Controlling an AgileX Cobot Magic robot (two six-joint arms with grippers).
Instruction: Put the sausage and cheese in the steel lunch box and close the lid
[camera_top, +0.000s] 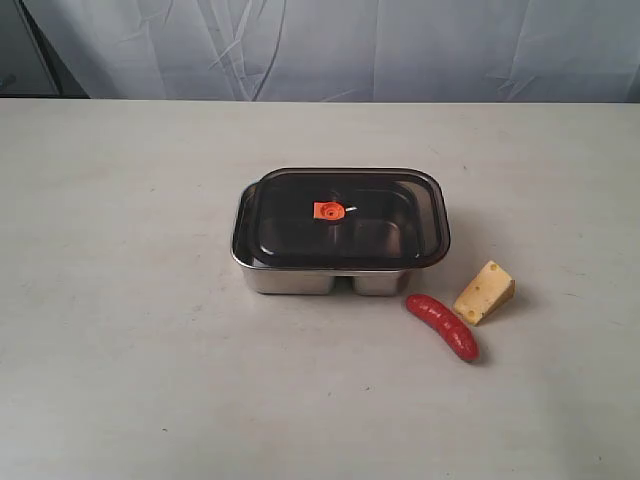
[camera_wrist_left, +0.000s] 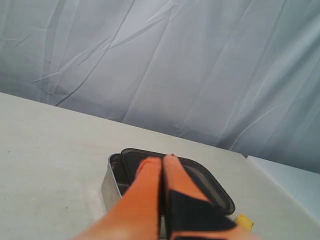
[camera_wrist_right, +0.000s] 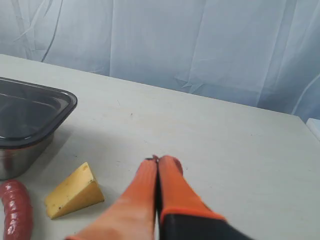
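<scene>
The sausage (camera_top: 442, 326) lies flat on the desk (camera_top: 120, 350) at about 4 o'clock from the steel lunch box (camera_top: 300, 280), close to its corner. Its long axis runs from 10 to 4 o'clock. It is glossy red, slightly curved and round-ended.

The cheese (camera_top: 485, 292), a matte yellow-orange wedge with small holes, sits just beside the sausage at its 2 o'clock, with its long axis running roughly 1 to 7 o'clock.

The box is shiny steel with rounded corners, its long sides running 9 to 3 o'clock. The lid (camera_top: 380, 225), dark and translucent with an orange valve (camera_top: 328, 211) near its centre, rests on top, shifted a little toward 3 o'clock.

The desk is pale, matte and faintly speckled. A creased grey-blue curtain (camera_top: 400, 50) hangs behind it.

The orange left pincer (camera_wrist_left: 163, 159) is pressed together and pinches nothing, as is the right pincer (camera_wrist_right: 158, 160).
</scene>
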